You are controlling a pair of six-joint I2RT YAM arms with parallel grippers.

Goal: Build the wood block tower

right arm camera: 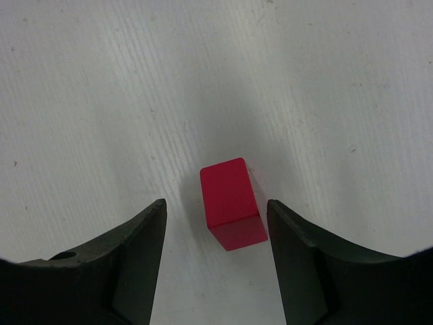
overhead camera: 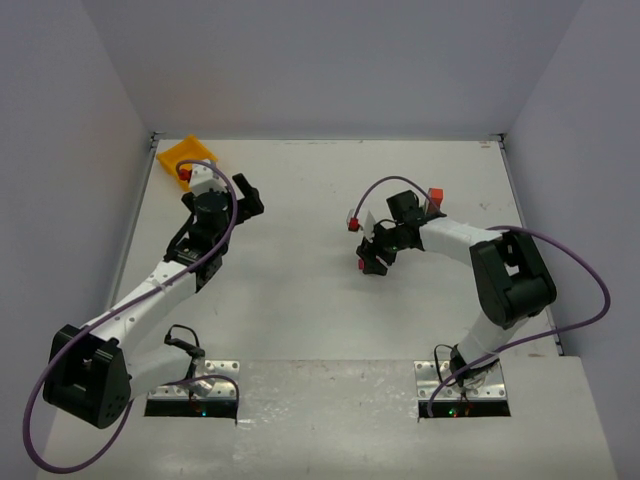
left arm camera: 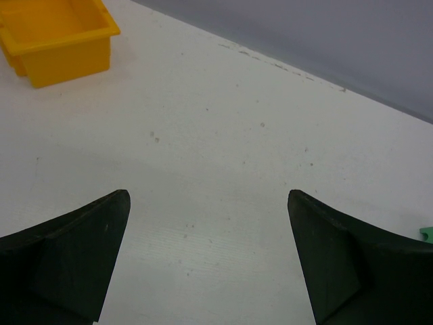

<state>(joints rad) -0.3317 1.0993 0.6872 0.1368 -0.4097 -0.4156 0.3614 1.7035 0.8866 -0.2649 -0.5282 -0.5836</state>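
Observation:
A magenta-red wooden block lies on the white table between the open fingers of my right gripper, touching neither finger. In the top view this block shows at the tip of the right gripper, mid-table. An orange-red block sits behind the right forearm. My left gripper is open and empty over bare table; in the top view it is left of centre, toward the back. A green bit shows at the right edge of the left wrist view. No stacked tower is in view.
A yellow plastic bin stands in the far left corner and also shows in the left wrist view. Grey walls close the table on the left, back and right. Purple cables loop off both arms.

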